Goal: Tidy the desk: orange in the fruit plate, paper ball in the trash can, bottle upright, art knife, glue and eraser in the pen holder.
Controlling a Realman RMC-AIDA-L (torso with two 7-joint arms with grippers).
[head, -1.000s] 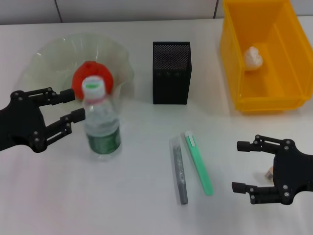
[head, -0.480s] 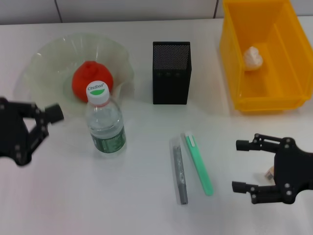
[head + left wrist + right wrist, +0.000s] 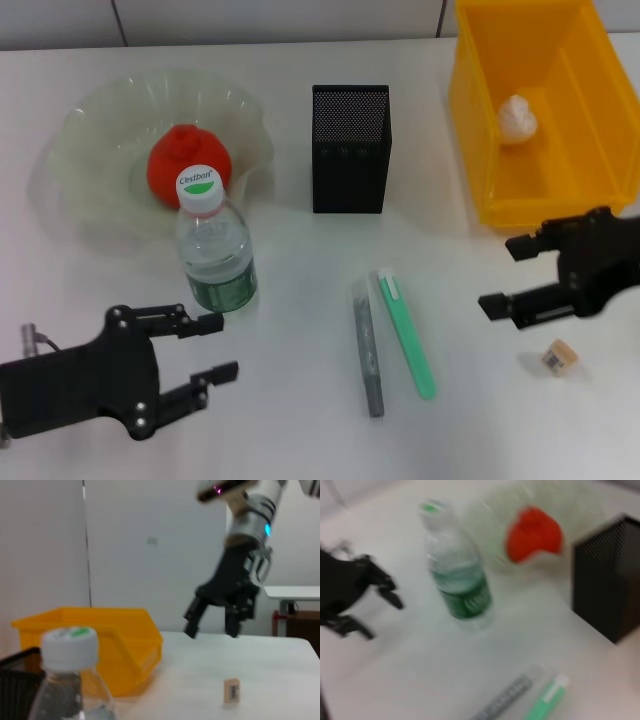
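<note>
The orange [image 3: 188, 163] lies in the pale green fruit plate [image 3: 88, 108]. The bottle [image 3: 215, 250] stands upright just in front of the plate. The paper ball [image 3: 517, 118] lies in the yellow trash can [image 3: 470, 100]. The black mesh pen holder [image 3: 350, 150] stands mid-table. The grey glue stick [image 3: 366, 350] and the green art knife [image 3: 407, 335] lie side by side in front of it. The tan eraser [image 3: 560, 356] lies at the front right. My left gripper [image 3: 215, 348] is open and empty, in front of the bottle. My right gripper [image 3: 502, 275] is open and empty, between the trash can and the eraser.
The left wrist view shows the bottle cap [image 3: 69, 642], the trash can [image 3: 100, 640], the eraser [image 3: 231, 690] and the right gripper [image 3: 210, 630] above the table. The right wrist view shows the bottle [image 3: 457, 580], orange [image 3: 534, 534] and pen holder [image 3: 607, 575].
My left gripper has moved down and in from the left edge to the front of the upright bottle. My right gripper has moved up toward the trash can, uncovering the eraser.
</note>
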